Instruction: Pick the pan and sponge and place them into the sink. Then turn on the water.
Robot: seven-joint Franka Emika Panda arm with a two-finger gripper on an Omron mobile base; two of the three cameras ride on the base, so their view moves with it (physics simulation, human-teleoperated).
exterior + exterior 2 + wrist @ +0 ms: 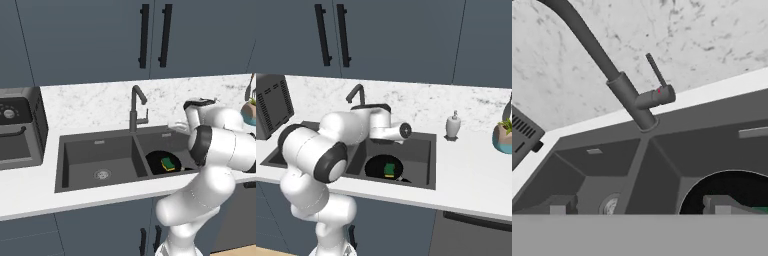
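The dark grey double-basin sink (75,165) (426,165) (712,145) is set in the white counter. Its right basin holds the black pan (156,162) (376,167) (732,187), and the green-and-yellow sponge (169,163) (389,170) lies on the pan. The tall dark gooseneck tap (135,107) (356,93) (624,90) rises behind the divider, its thin lever (656,70) tilted up. My gripper (637,207) hangs open and empty over the sink, facing the tap base, with its fingertips (559,206) wide apart.
A dark countertop oven (20,130) (273,105) stands left of the sink. A soap dispenser (453,125) and a potted plant (504,137) stand on the counter to the right. Dark upper cabinets with black handles (152,35) hang above.
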